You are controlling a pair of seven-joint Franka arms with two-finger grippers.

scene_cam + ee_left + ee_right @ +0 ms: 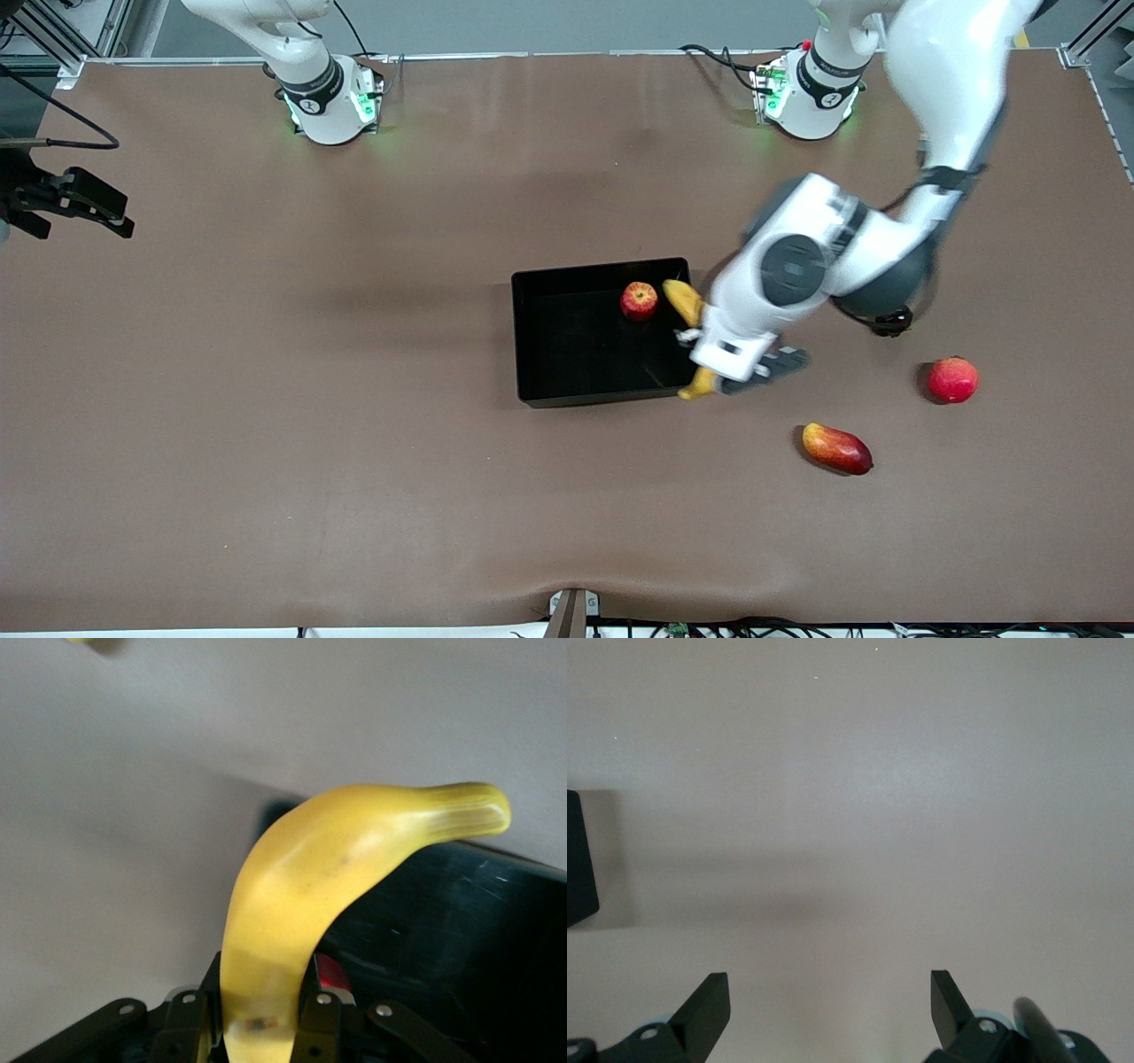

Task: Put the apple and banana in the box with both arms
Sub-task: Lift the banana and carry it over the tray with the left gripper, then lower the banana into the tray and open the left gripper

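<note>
Banana (689, 306) clamped in left gripper (709, 359) over box (532, 354) wall at the left arm's end; apple (639, 300) inside; right gripper (831, 1005) spread wide over bare desk (354, 496).

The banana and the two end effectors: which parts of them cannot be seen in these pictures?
- Banana, front view: its middle is hidden by the left arm's wrist.
- Left end effector, left wrist view: fingertips covered by the banana.
- Right end effector, right wrist view: base cut off by the picture's edge.
</note>
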